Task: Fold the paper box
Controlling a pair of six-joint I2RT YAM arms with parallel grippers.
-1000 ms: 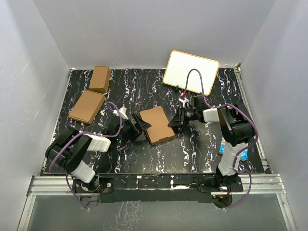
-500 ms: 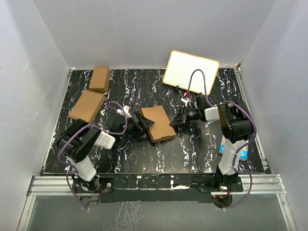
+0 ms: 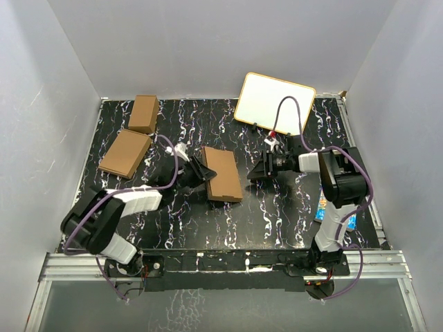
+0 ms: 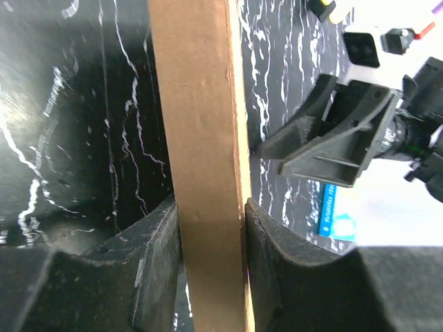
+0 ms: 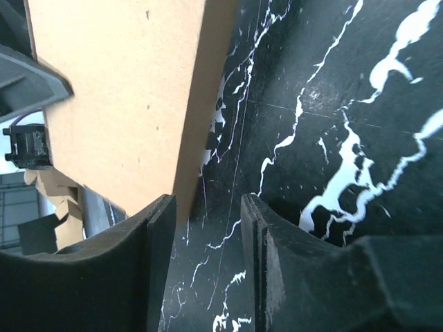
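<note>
Now pinched paper box (image 4: 197, 104) edge w/ L gripper (image 4: 211, 214); held R gripper (image 5: 206, 205) unclenched, empty, near box.

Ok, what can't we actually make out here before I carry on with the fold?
Flaps and slits of the paper box: too small in the top view, and both wrist views cut the box off at their edges.
Fingertips of the left gripper, top view: hidden under its own body and the box edge.
The blue item, top view: half covered by the right arm, unreadable.
</note>
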